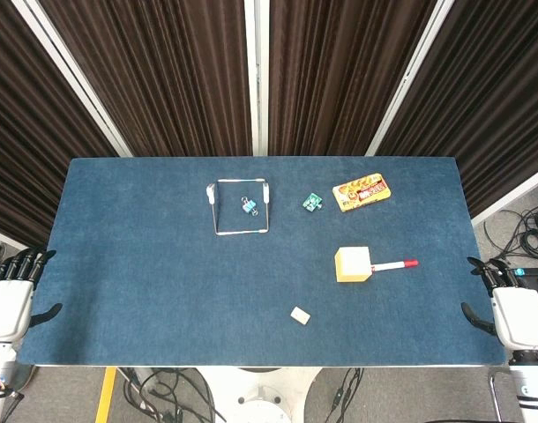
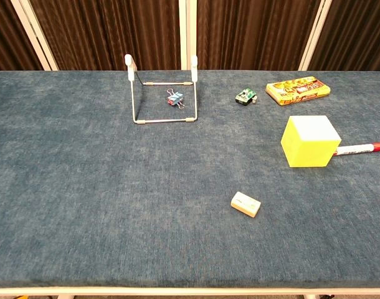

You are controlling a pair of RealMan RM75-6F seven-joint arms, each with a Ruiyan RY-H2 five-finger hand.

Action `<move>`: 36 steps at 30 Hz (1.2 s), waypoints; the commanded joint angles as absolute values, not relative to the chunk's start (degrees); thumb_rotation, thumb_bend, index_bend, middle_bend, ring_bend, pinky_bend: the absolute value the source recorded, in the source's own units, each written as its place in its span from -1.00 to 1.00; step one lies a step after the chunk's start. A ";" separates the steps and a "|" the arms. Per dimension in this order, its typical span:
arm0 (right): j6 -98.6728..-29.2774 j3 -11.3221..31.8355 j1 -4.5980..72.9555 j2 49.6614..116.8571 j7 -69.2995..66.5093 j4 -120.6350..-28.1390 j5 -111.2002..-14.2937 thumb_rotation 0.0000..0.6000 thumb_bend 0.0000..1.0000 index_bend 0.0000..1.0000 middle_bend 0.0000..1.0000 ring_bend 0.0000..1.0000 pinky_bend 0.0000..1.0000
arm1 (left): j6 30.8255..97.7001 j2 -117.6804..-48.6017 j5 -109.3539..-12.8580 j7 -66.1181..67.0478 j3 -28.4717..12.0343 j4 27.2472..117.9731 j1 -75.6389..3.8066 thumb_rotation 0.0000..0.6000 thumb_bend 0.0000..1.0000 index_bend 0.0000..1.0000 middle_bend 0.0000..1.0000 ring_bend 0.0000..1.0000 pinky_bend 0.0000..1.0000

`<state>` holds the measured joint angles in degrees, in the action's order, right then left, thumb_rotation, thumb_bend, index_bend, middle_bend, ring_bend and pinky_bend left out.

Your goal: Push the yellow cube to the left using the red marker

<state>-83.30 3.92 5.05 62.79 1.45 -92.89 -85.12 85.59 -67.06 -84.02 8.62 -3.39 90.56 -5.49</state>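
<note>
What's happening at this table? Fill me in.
Nothing is being handled yet. The left hand and right hand rest open at the table's side edges. The red marker lies right of the yellow cube, its end at the cube's side. The push has not started.

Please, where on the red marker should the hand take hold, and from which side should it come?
Probably the red-capped end of the red marker, approached from above by the right hand, which is nearer. The marker lies flat, its white end meeting the right face of the yellow cube, so only the outer part is free. Holding there keeps the tip against the cube for pushing left.
</note>
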 commanded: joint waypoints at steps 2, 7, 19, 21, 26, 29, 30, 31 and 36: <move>-83.32 3.89 5.10 62.82 1.31 -92.90 -85.29 1.00 -0.65 -0.66 -0.35 -0.72 -0.34 | 85.81 -66.98 -84.19 8.41 -3.26 90.58 -5.33 1.00 -0.68 -0.57 -0.57 -0.73 -0.63; -83.47 3.80 5.07 62.77 0.77 -92.65 -85.58 1.00 -0.65 -0.66 -0.35 -0.72 -0.34 | 86.11 -66.97 -84.41 8.31 -3.18 90.47 -5.19 1.00 -0.68 -0.57 -0.57 -0.73 -0.63; -75.51 4.52 10.28 62.94 1.64 -90.44 -85.28 1.00 -0.65 -0.68 -0.37 -0.76 -0.34 | 86.11 -66.98 -84.42 8.30 -3.19 90.46 -5.18 1.00 -0.68 -0.57 -0.57 -0.73 -0.63; -72.17 5.11 12.72 63.98 2.38 -89.04 -84.79 1.00 -0.65 -0.67 -0.39 -0.78 -0.35 | 86.11 -66.98 -84.42 8.30 -3.19 90.46 -5.18 1.00 -0.68 -0.57 -0.57 -0.73 -0.63; -64.16 6.29 18.35 68.04 5.61 -83.87 -82.47 1.00 -0.65 -0.57 -0.37 -0.78 -0.37 | 86.11 -66.98 -84.42 8.30 -3.20 90.46 -5.18 1.00 -0.68 -0.57 -0.57 -0.73 -0.63; -60.13 6.56 21.11 71.37 7.99 -80.26 -80.82 1.00 -0.73 -0.53 -0.37 -0.80 -0.39 | 86.11 -66.98 -84.42 8.30 -3.20 90.46 -5.17 1.00 -0.68 -0.57 -0.57 -0.73 -0.63; -59.21 6.58 21.79 72.47 8.48 -79.02 -80.43 1.00 -0.80 -0.52 -0.37 -0.81 -0.40 | 86.11 -66.98 -84.42 8.30 -3.20 90.46 -5.17 1.00 -0.68 -0.57 -0.57 -0.73 -0.63; -58.12 6.57 22.62 73.99 8.97 -77.14 -80.03 1.00 -0.86 -0.50 -0.36 -0.81 -0.40 | 86.11 -66.98 -84.42 8.30 -3.20 90.46 -5.17 1.00 -0.68 -0.57 -0.57 -0.73 -0.63; -55.56 6.64 25.59 80.39 9.57 -68.45 -79.51 1.00 -0.86 -0.38 -0.29 -0.81 -0.40 | 86.10 -66.98 -84.42 8.30 -3.20 90.46 -5.17 1.00 -0.68 -0.57 -0.57 -0.73 -0.63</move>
